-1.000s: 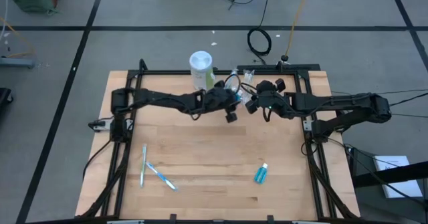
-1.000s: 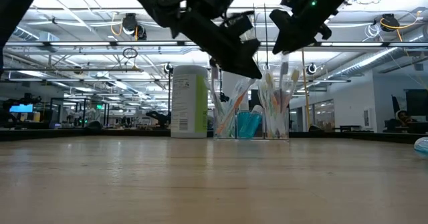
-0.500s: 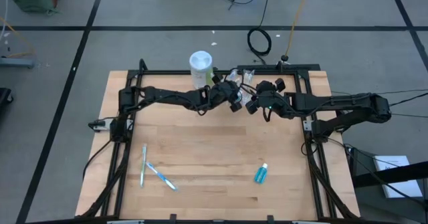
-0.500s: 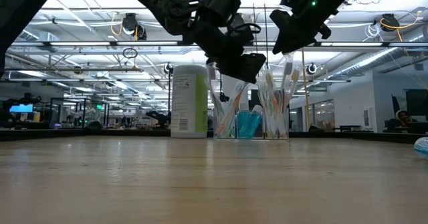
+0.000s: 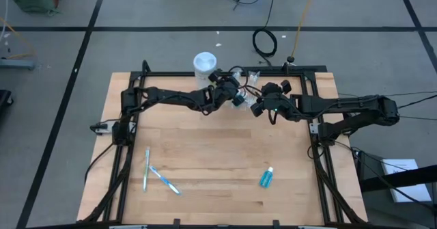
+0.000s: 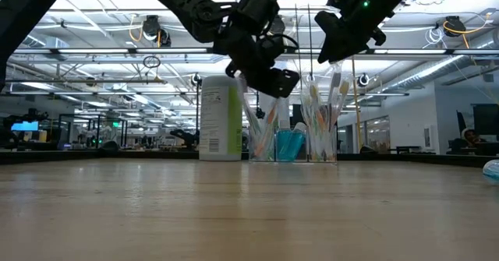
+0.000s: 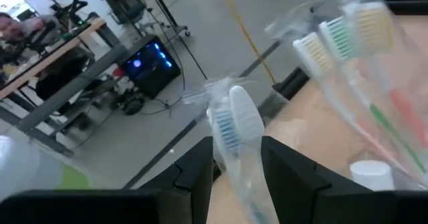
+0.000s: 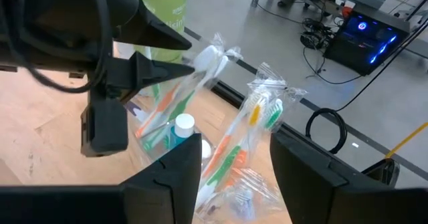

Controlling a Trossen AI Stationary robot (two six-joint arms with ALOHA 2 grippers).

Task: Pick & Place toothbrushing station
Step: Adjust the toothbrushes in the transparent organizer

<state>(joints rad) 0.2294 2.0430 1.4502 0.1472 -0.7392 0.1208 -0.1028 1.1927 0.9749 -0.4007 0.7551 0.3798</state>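
My left gripper [image 5: 235,96] is shut on a clear-wrapped toothbrush [image 7: 235,125] with a white head and blue bristles, above the table's far middle. Just beyond it stand clear cups [image 6: 269,132] of wrapped toothbrushes with orange and green handles [image 8: 231,150], with a teal bottle between them. My right gripper [image 5: 258,108] is open and hovers over the right cup [image 6: 320,128], touching nothing. Two blue toothbrushes [image 5: 156,173] and a teal bottle lie on the near part of the table. My left gripper pinches the wrapped toothbrush between its two fingers, just below the head [image 7: 241,158]. The brush runs along the fingers, and its head [image 8: 208,55] sticks out past the fingertips. It is lifted clear of the table, beside the cups' tops.
A white canister with a green label [image 5: 205,66] stands at the far edge, left of the cups. A black frame [image 5: 314,130] runs along the table's sides and back. The wooden tabletop [image 5: 218,154] lies between the cups and the loose items.
My left gripper, still shut on the wrapped toothbrush, has gone toward the table's far edge and the cups, rising a little and turning its fingers toward them. My right gripper has kept still above the right cup.
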